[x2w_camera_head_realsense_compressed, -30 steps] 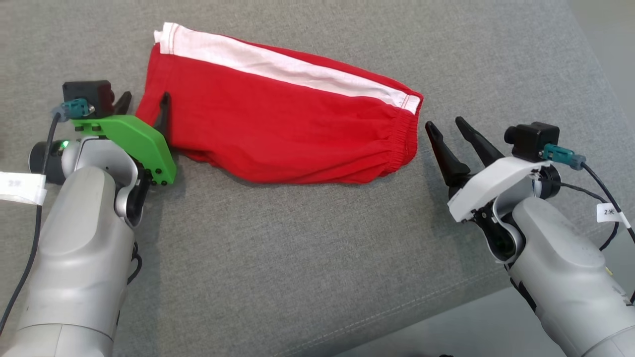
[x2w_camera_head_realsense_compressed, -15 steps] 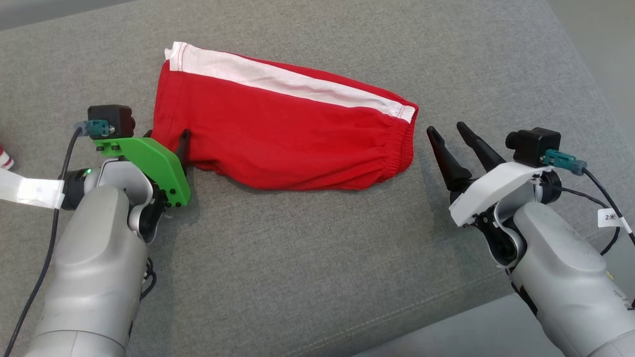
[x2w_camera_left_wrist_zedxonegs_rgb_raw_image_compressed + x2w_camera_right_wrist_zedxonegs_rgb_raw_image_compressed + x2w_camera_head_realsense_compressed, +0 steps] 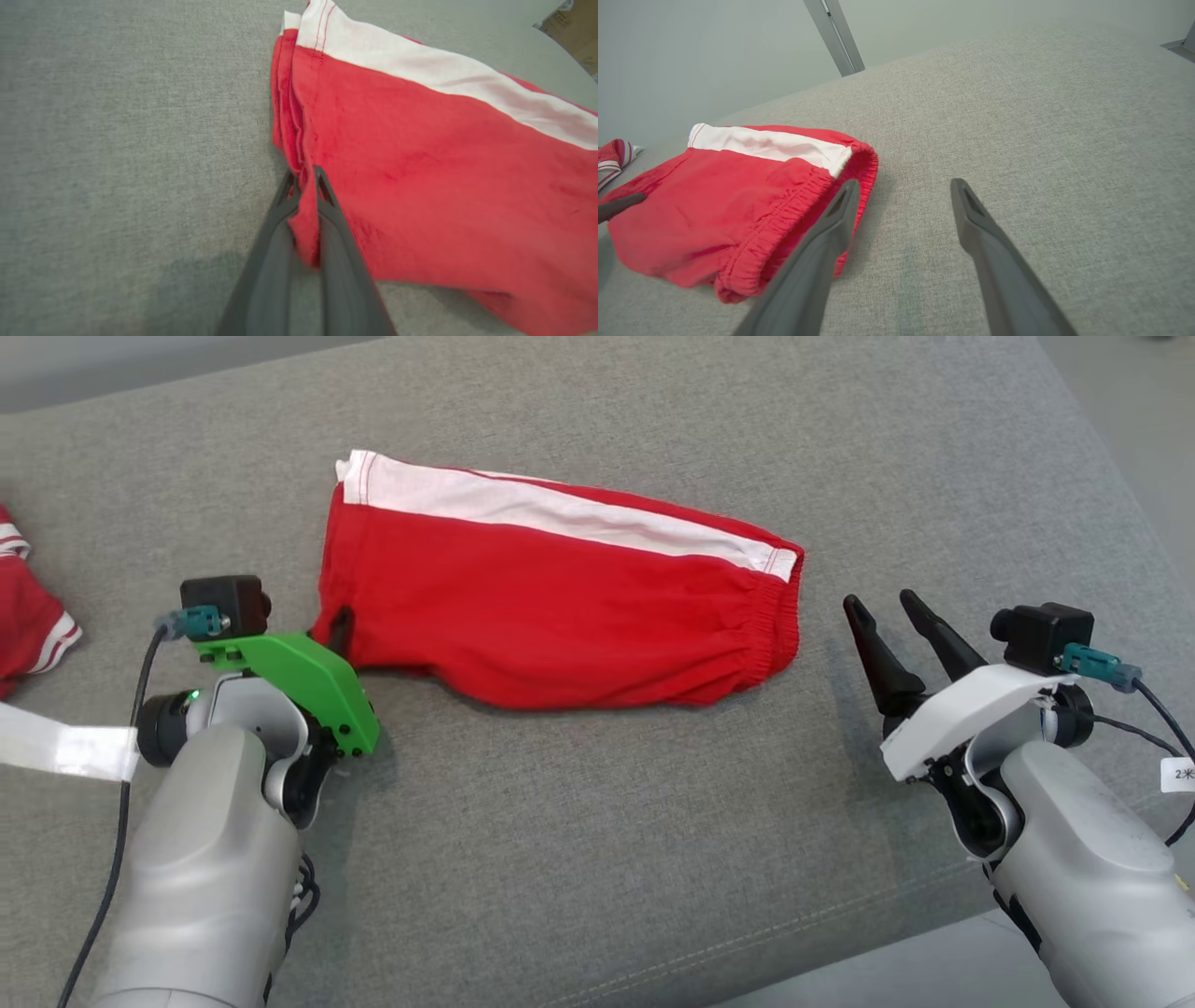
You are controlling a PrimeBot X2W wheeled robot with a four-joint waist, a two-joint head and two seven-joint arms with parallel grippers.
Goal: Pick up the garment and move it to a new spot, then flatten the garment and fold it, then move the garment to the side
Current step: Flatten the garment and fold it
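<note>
Pinching red shorts [image 3: 560,607] at left-frame hem corner with left end effector [image 3: 306,175], likely to drag aside; right end effector [image 3: 878,600] open, parked beside waistband [image 3: 780,625]

Grey fabric cushion [image 3: 597,859]: red shorts [image 3: 560,607] lying centre; second red garment [image 3: 28,616] far left.

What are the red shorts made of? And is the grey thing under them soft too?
The red shorts look like soft knit cloth, maybe cotton. They are matte and lightly wrinkled, with a gathered stretchy waistband and a white stripe. The grey surface looks like coarse woven upholstery fabric, with a speckled weave and a stitched seam. It is probably padded, but the pictures can't show that.
</note>
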